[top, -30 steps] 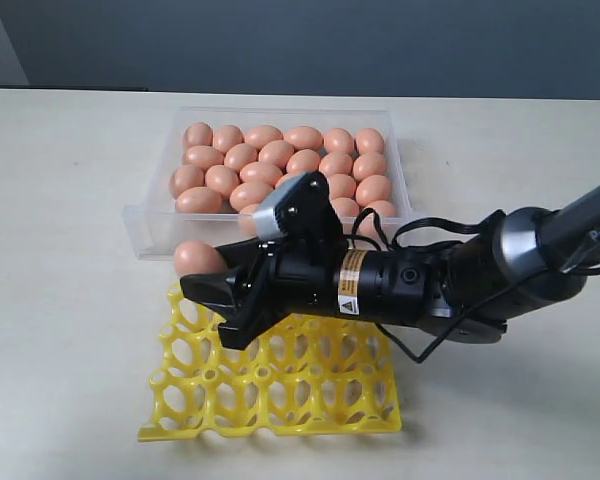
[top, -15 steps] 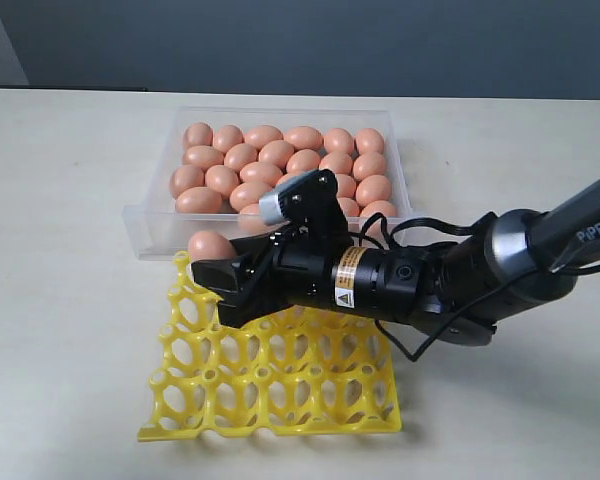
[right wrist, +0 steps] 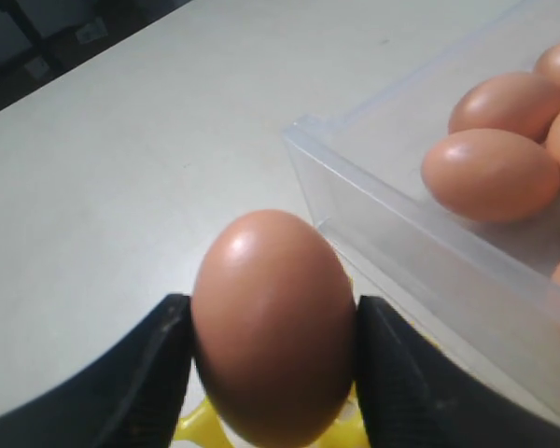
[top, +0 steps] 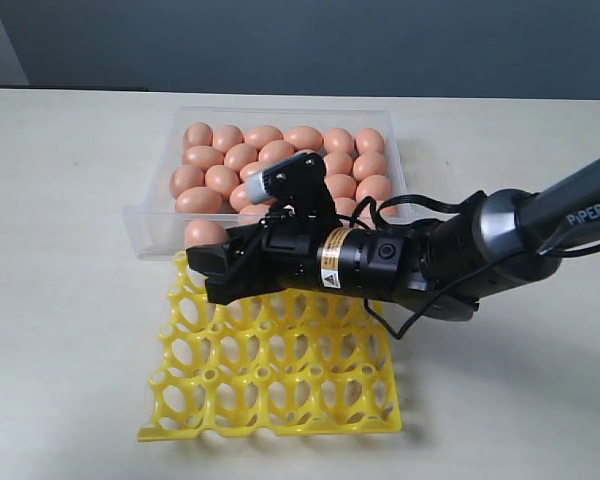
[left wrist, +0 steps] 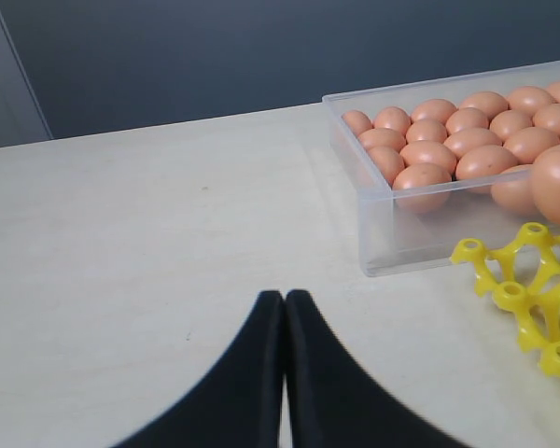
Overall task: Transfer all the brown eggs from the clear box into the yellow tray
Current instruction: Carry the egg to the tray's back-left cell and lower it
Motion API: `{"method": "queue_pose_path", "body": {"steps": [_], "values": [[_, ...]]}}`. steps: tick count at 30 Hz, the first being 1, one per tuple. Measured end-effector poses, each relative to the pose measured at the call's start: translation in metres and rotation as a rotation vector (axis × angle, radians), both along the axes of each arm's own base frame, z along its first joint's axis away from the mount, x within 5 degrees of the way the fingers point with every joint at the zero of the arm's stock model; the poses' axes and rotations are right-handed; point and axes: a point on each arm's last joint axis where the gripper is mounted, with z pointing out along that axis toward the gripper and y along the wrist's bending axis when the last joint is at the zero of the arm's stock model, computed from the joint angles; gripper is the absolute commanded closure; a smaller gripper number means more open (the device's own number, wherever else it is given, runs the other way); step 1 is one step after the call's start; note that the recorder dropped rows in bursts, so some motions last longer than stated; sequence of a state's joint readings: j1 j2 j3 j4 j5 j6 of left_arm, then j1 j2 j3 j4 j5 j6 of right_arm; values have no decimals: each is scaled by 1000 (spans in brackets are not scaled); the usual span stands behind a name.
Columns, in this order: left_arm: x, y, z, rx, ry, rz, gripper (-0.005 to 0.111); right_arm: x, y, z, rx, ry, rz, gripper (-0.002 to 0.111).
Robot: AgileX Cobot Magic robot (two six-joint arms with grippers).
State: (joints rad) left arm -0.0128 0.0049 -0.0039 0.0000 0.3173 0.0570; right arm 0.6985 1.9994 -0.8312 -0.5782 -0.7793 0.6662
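Observation:
My right gripper (top: 208, 266) is shut on one brown egg (top: 204, 234), holding it upright just above the far left corner of the yellow tray (top: 270, 392), close to the clear box's near wall (top: 145, 232). In the right wrist view the egg (right wrist: 273, 322) fills the gap between both black fingers, with yellow lattice (right wrist: 201, 426) under it. Several more brown eggs (top: 280, 155) lie in the clear box. No egg shows in the tray cups in view; the arm covers some. My left gripper (left wrist: 285, 299) is shut on nothing, over bare table to the left of the box (left wrist: 392, 233).
The right arm's black body (top: 380, 262) lies across the tray's far edge and the box's near right corner. Pale tabletop (top: 60, 300) surrounds the box and the tray. A dark wall (top: 300, 40) runs behind the table.
My right gripper has carried the egg a little farther back toward the box's near wall and has levelled out lower over the tray. The left gripper has stayed shut and still.

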Motion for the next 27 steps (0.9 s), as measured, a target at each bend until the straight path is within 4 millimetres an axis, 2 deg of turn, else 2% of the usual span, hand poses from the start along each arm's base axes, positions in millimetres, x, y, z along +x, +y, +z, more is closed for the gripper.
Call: {"method": "queue_pose_path", "body": {"steps": [11,27], "values": [[0,0,0,0,0,0,106,-9,11,-3,-72,20,31,88],[0,0,0,0,0,0,106,4,17,2,-138,9,-12,88]]}}
